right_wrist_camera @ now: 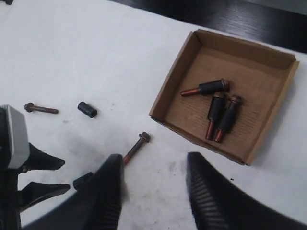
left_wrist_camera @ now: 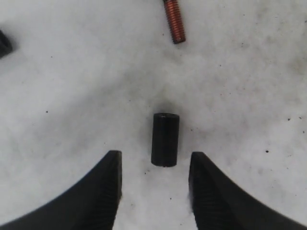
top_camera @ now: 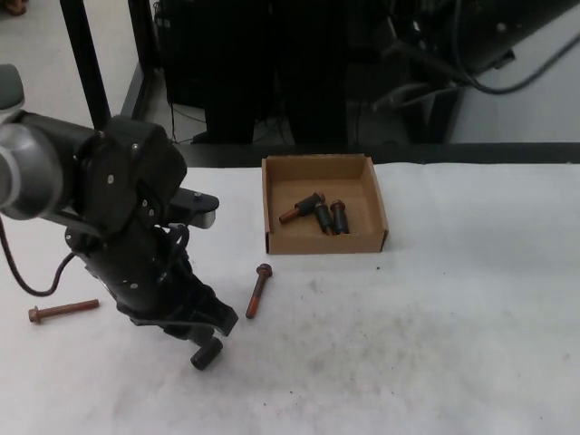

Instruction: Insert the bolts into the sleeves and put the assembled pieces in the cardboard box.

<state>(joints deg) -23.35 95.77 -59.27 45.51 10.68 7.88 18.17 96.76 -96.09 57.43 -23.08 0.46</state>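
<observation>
Left gripper (left_wrist_camera: 156, 191) spread open over a lying sleeve (left_wrist_camera: 165, 139) at near left, right gripper (right_wrist_camera: 153, 184) likewise released, bolt (top_camera: 258, 290) just right of it, second bolt (top_camera: 63, 311) further left, box (top_camera: 326, 243) beyond, three assembled pieces (top_camera: 323, 216) inside.

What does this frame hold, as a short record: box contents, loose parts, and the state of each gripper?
Box contents: three assembled pieces lying in the cardboard box
Loose bolts: two on the bench, the middle bolt and the outer bolt
Loose sleeves: two, the near sleeve and the spare sleeve
Left gripper: open, low over the bench, near sleeve lying at the gap's mouth
Right gripper: open, holding nothing
</observation>
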